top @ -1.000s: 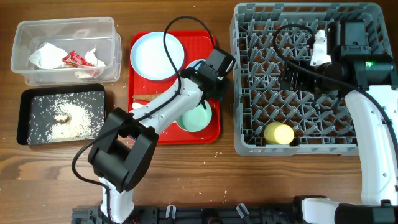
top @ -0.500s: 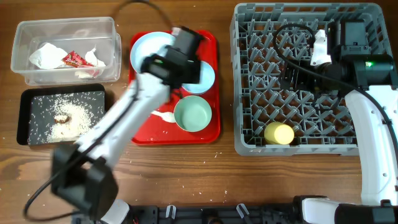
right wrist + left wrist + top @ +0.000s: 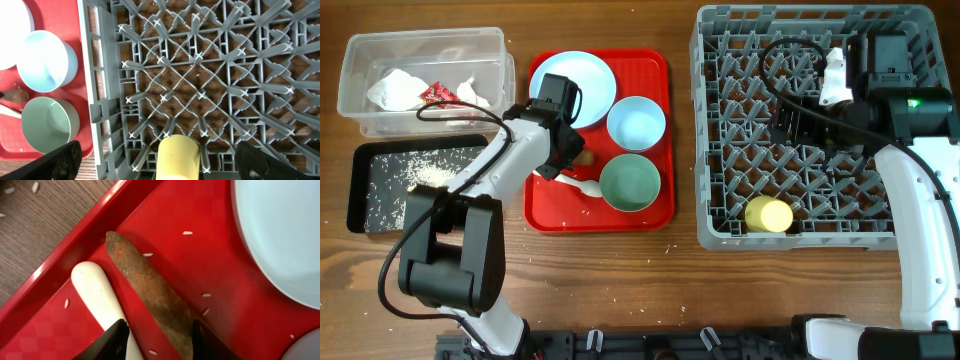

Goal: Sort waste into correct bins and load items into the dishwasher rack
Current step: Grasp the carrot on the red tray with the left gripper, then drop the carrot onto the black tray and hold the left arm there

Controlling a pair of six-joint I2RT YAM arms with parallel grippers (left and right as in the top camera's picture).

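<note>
Off-centre, the carrot-like scrap lies partly under one of the left gripper fingers — spread.

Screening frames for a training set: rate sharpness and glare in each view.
Overhead: evenly lit and sharp across the table, no harsh glare. Left wrist: brown food scrap and rice grains crisp; left pincer fingertips dark and soft at the bottom edge. Right wrist: dishwasher rack and yellow cup sharp; right pincer fingers are dark blurs in the bottom corners.
</note>
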